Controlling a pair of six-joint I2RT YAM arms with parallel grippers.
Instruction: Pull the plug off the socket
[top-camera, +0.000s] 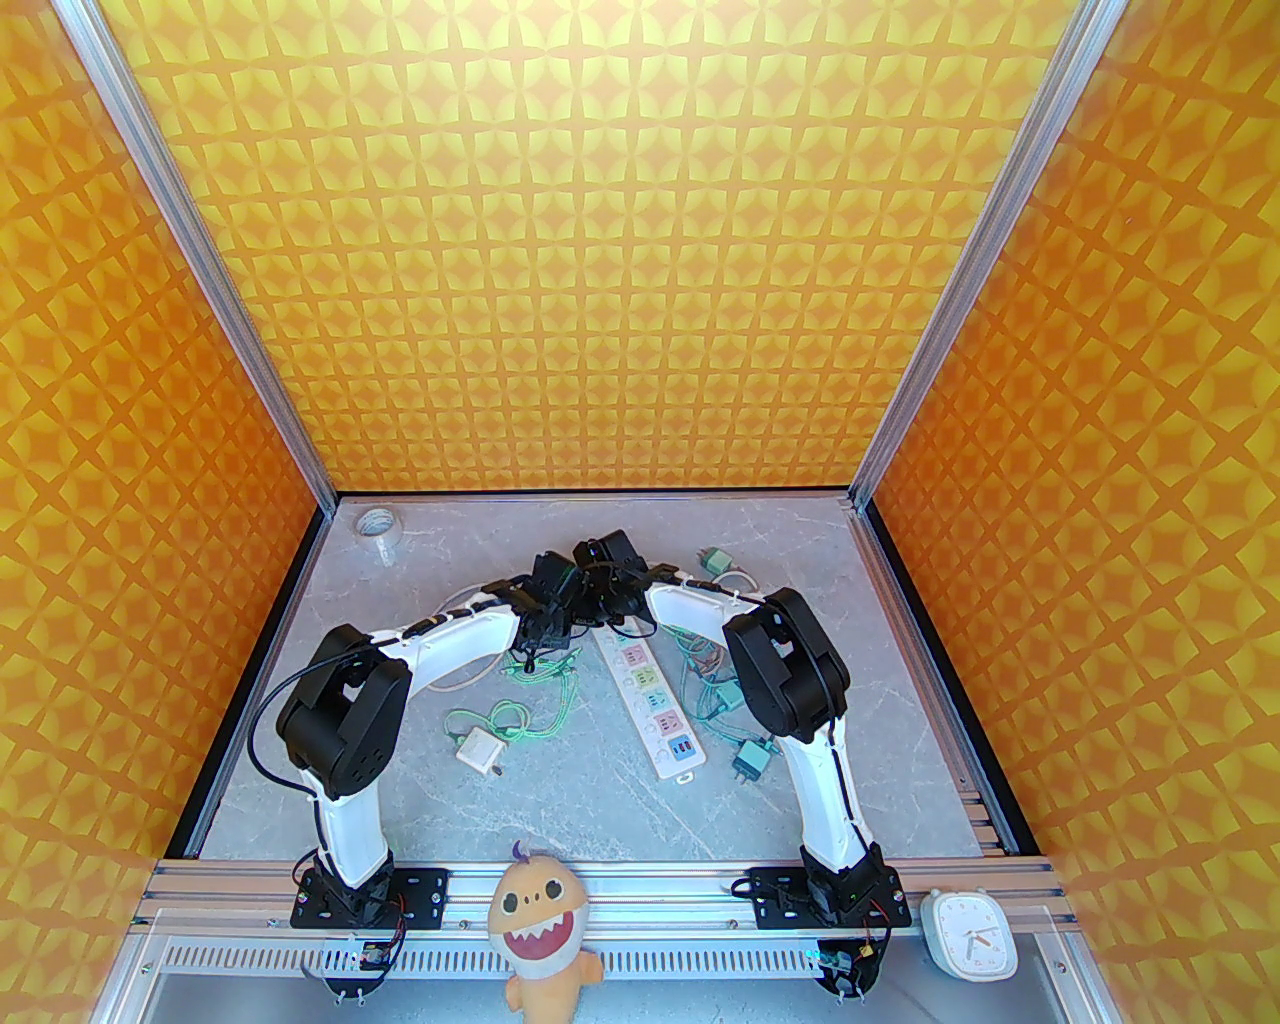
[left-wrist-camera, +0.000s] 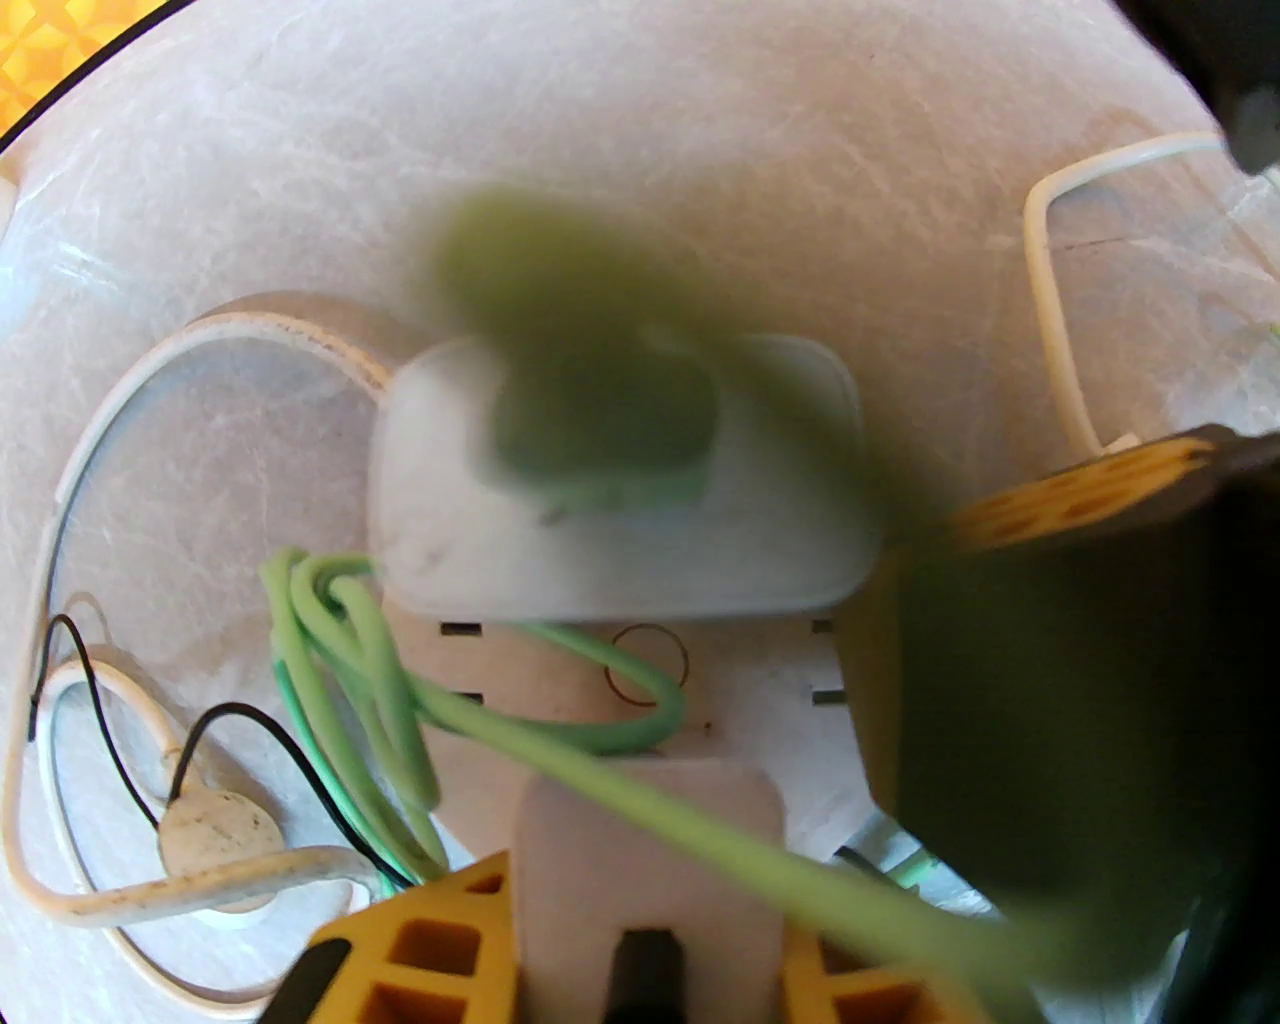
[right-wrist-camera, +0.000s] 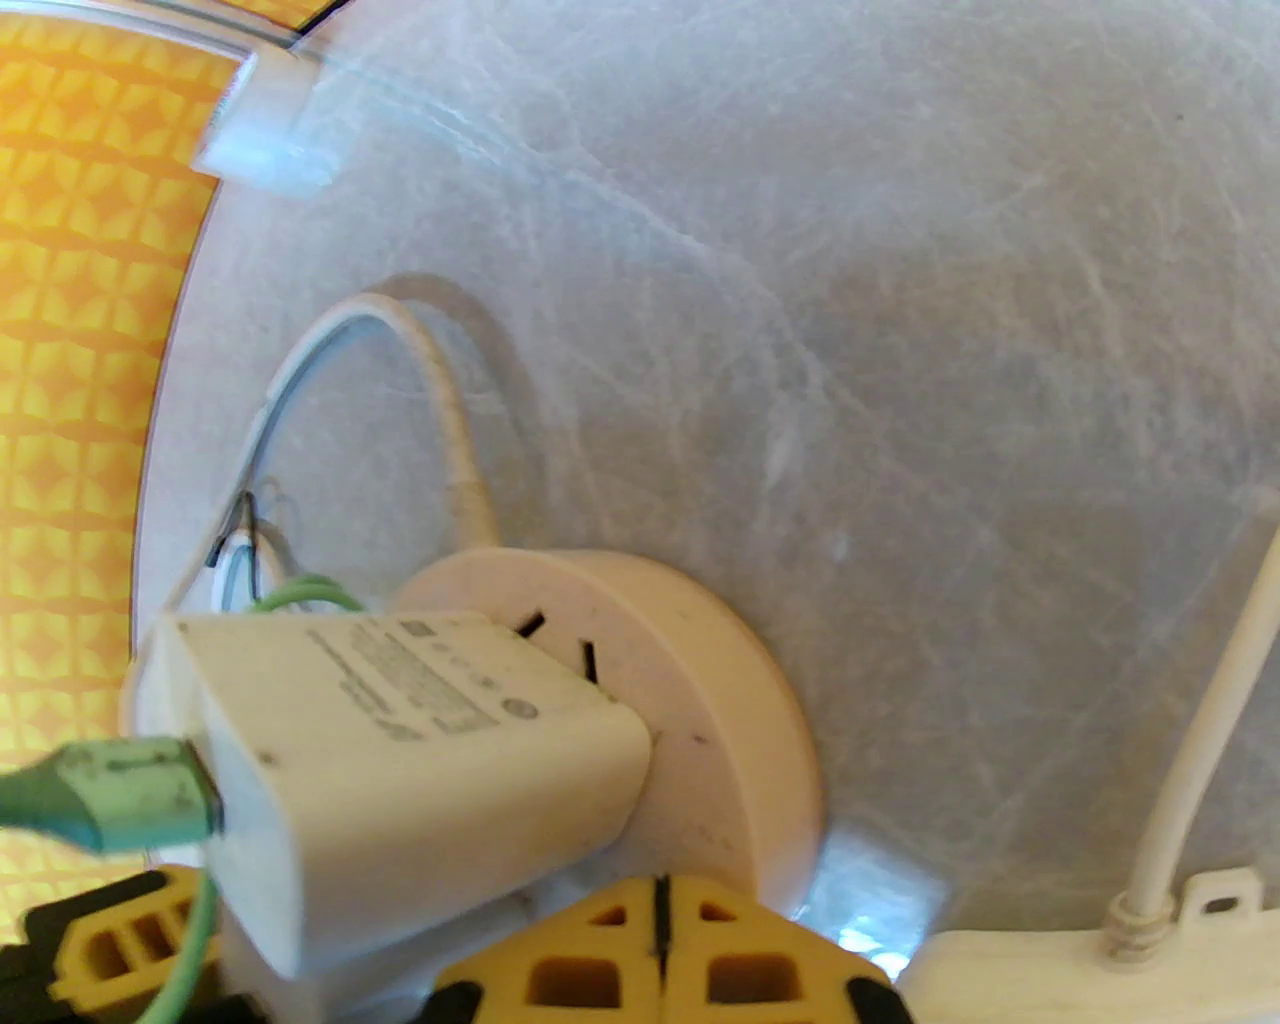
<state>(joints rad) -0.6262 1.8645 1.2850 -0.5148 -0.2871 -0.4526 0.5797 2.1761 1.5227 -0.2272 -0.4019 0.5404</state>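
Note:
A white charger plug (right-wrist-camera: 400, 740) with a green cable (right-wrist-camera: 110, 795) sits in a round white socket puck (right-wrist-camera: 700, 700) at the back of the table. The long white power strip (top-camera: 655, 715) lies just in front of it, its end (right-wrist-camera: 1080, 975) close to the puck. My right gripper (right-wrist-camera: 660, 900) is shut, its tips against the puck's rim beside the plug. My left gripper (left-wrist-camera: 645, 900) is beside the plug (left-wrist-camera: 790, 500). Its yellow fingers (left-wrist-camera: 420, 950) flank a white block; their grip is unclear. In the top view both grippers (top-camera: 548, 600) (top-camera: 600, 590) meet there.
A loose white adapter (top-camera: 480, 750) and tangled green cables (top-camera: 540, 700) lie left of the strip. Green plugs (top-camera: 752, 762) lie to its right, another (top-camera: 715, 560) sits behind. A tape roll (top-camera: 378, 525) is in the back left corner. A plush toy (top-camera: 535, 920) and clock (top-camera: 968, 935) sit on the front rail.

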